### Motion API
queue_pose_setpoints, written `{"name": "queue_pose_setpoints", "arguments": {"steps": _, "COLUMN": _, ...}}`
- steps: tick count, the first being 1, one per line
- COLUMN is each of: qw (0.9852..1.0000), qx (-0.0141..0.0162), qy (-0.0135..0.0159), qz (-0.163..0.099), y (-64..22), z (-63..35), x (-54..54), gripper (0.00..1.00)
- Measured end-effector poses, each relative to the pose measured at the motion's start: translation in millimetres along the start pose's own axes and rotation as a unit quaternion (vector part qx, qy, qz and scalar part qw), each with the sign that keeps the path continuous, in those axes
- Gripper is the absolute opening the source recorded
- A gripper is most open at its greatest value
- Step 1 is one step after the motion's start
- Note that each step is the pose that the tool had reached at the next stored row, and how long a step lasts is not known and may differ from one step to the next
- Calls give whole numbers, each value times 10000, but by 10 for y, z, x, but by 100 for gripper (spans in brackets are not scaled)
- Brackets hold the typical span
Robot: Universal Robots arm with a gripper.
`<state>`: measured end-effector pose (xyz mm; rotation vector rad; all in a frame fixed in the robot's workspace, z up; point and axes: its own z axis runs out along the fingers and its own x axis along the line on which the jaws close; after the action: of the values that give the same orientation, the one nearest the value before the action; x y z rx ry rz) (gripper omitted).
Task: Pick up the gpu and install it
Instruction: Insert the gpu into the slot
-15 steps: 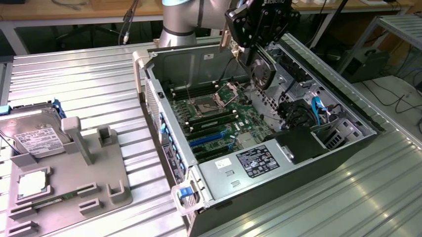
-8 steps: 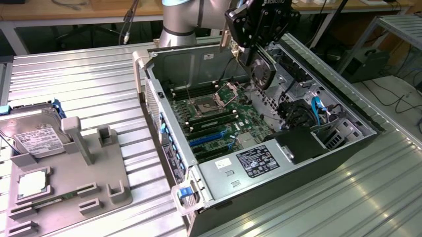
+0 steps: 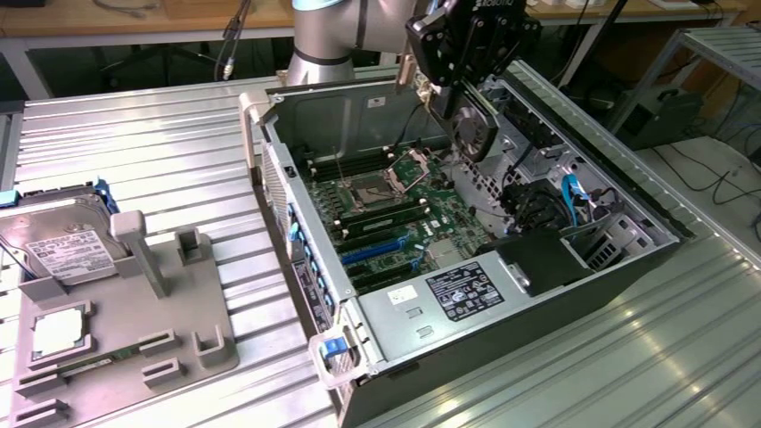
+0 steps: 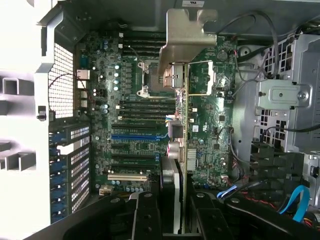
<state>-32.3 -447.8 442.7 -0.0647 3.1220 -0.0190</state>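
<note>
- Your black gripper is clamped on the thin green gpu card with black cooler and silver bracket.
- It hangs edge-down above the green motherboard of the open computer case.

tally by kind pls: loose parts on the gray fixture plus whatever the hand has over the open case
gpu, gripped in the hand above the case: 1
hard drive, on the fixture: 1
square silver chip, on the fixture: 1
memory stick, on the fixture: 1
Total: 4
</note>
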Motion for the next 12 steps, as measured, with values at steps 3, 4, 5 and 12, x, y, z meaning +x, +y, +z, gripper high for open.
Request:
{"name": "queue_pose_setpoints", "arguments": {"steps": 3, "qw": 10000, "qx": -1, "qy": -1, "qz": -95, "y": 0, "z": -1, "x": 0, "gripper": 28}}
{"name": "queue_pose_setpoints", "arguments": {"steps": 4, "qw": 9999, "qx": -3, "qy": -2, "qz": -153, "y": 0, "z": 0, "x": 0, "gripper": 28}}
{"name": "queue_pose_setpoints", "arguments": {"steps": 5, "qw": 9998, "qx": -4, "qy": -3, "qz": -216, "y": 0, "z": 0, "x": 0, "gripper": 28}}
{"name": "queue_pose_setpoints", "arguments": {"steps": 12, "qw": 9984, "qx": -10, "qy": -7, "qz": -561, "y": -1, "z": 0, "x": 0, "gripper": 28}}
